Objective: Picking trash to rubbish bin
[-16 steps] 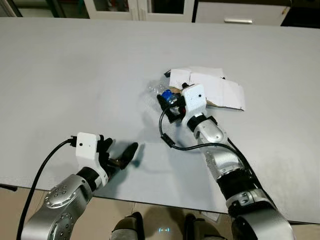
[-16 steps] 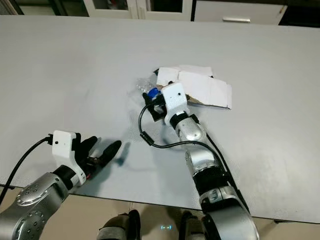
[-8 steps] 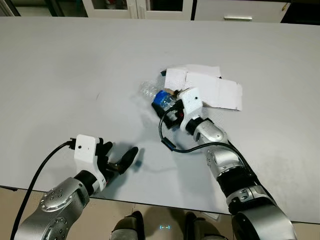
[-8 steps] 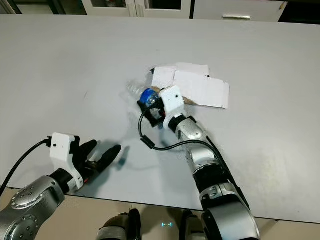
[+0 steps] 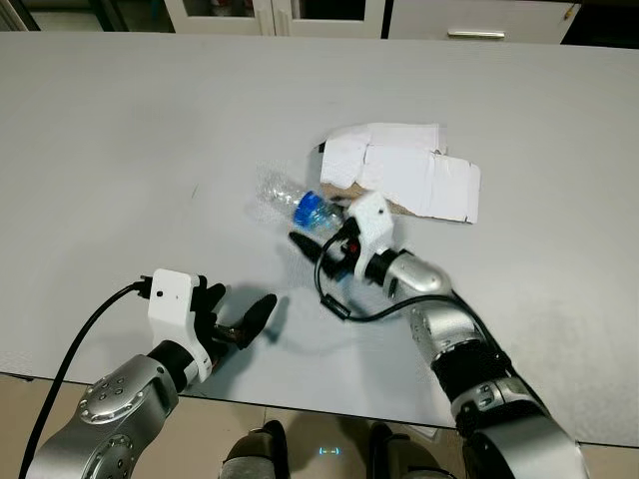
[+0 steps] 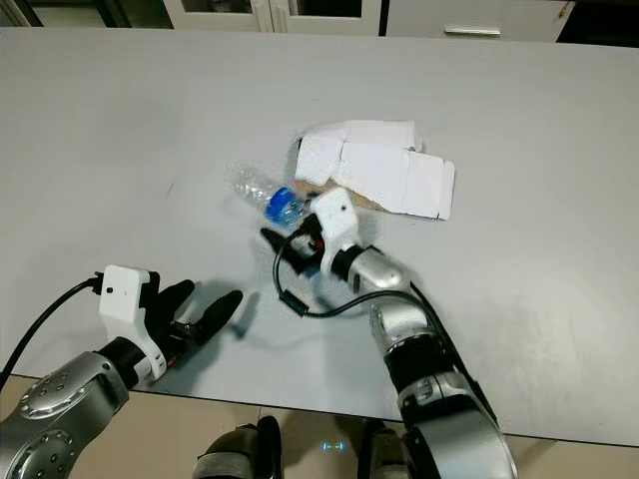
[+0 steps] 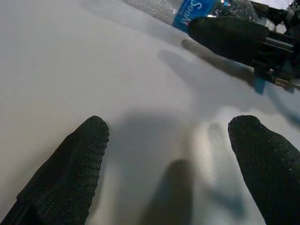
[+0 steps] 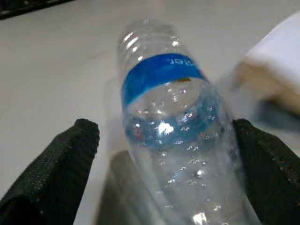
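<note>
A clear plastic bottle [image 5: 285,195] with a blue label [image 8: 159,75] lies on its side on the grey table [image 5: 140,140], just left of a flattened white cardboard box [image 5: 404,180]. My right gripper [image 5: 318,230] reaches along the table to the bottle's near end. Its fingers [image 8: 65,159] stand open on either side of the bottle, with a gap on one side. My left gripper [image 5: 240,307] rests low near the table's front edge, open, its fingers [image 7: 70,159] spread with nothing between them. It is about two hands' widths short of the bottle.
White cabinets [image 5: 300,15] stand beyond the table's far edge. The table's front edge [image 5: 329,404] runs just above my feet. A black cable [image 5: 329,289] loops off my right wrist onto the table.
My right gripper has drawn back towards me and to the left. The bottle has come out leftwards from beside the cardboard. The left arm has hardly moved.
</note>
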Robot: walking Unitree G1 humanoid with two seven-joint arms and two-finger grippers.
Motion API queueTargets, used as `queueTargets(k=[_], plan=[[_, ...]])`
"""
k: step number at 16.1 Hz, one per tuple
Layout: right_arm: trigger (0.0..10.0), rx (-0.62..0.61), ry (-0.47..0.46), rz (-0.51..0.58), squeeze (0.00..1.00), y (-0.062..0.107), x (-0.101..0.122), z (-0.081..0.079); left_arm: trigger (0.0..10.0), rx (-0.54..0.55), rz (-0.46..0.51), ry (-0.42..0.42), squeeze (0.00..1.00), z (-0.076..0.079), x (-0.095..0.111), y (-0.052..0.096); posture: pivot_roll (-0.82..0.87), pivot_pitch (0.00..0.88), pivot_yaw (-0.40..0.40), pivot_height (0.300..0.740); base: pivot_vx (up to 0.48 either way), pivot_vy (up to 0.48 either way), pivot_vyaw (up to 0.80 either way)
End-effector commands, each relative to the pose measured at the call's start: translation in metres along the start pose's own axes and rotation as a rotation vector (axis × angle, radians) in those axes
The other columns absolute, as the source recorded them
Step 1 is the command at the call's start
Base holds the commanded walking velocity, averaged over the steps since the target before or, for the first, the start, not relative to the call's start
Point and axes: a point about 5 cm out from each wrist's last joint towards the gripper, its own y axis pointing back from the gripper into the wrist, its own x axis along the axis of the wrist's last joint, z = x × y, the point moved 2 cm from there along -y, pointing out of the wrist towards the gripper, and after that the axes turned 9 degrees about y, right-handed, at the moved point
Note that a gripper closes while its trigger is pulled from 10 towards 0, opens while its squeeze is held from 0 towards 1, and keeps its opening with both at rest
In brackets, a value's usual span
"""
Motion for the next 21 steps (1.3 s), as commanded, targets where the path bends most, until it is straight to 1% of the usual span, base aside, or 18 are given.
queueTargets(k=[1, 2, 3, 6, 18, 19, 21], plan=[[3.7, 0.028, -0.028, -0.005, 0.00, 0.0009, -0.0044, -0.0071, 10.0, 0.001, -0.005, 0.005, 0.00, -0.0002, -0.0001, 0.0044, 0.14, 0.257, 0.059, 0.740, 0.000, 0.000, 0.00], [2.7, 0.033, -0.030, -0.005, 0.00, 0.0008, -0.0045, -0.0078, 10.0, 0.001, -0.006, 0.007, 0.00, -0.0001, -0.0003, 0.0045, 0.14, 0.257, 0.059, 0.740, 0.000, 0.000, 0.00], [0.0, 0.035, -0.030, -0.004, 0.00, 0.0007, -0.0047, -0.0085, 10.0, 0.001, -0.007, 0.008, 0.00, -0.0001, -0.0004, 0.0044, 0.14, 0.257, 0.059, 0.740, 0.000, 0.000, 0.00], [0.0, 0.042, -0.032, -0.006, 0.00, 0.0012, -0.0058, -0.0102, 10.0, 0.002, -0.007, 0.009, 0.00, 0.0002, 0.0000, 0.0037, 0.14, 0.260, 0.055, 0.740, 0.000, 0.000, 0.00], [0.0, 0.014, -0.034, -0.006, 0.00, -0.0002, -0.0053, -0.0080, 10.0, 0.007, -0.008, 0.009, 0.00, -0.0007, 0.0003, 0.0020, 0.15, 0.257, 0.057, 0.740, 0.000, 0.000, 0.00], [9.8, 0.002, -0.044, -0.003, 0.00, -0.0005, -0.0045, -0.0071, 10.0, 0.009, -0.003, 0.004, 0.00, -0.0010, 0.0014, 0.0016, 0.15, 0.257, 0.057, 0.740, 0.000, 0.000, 0.00], [10.0, -0.022, -0.065, 0.015, 0.00, -0.0014, 0.0000, -0.0044, 10.0, 0.021, 0.023, -0.006, 0.00, -0.0020, 0.0060, 0.0004, 0.14, 0.254, 0.054, 0.740, 0.000, 0.000, 0.00]])
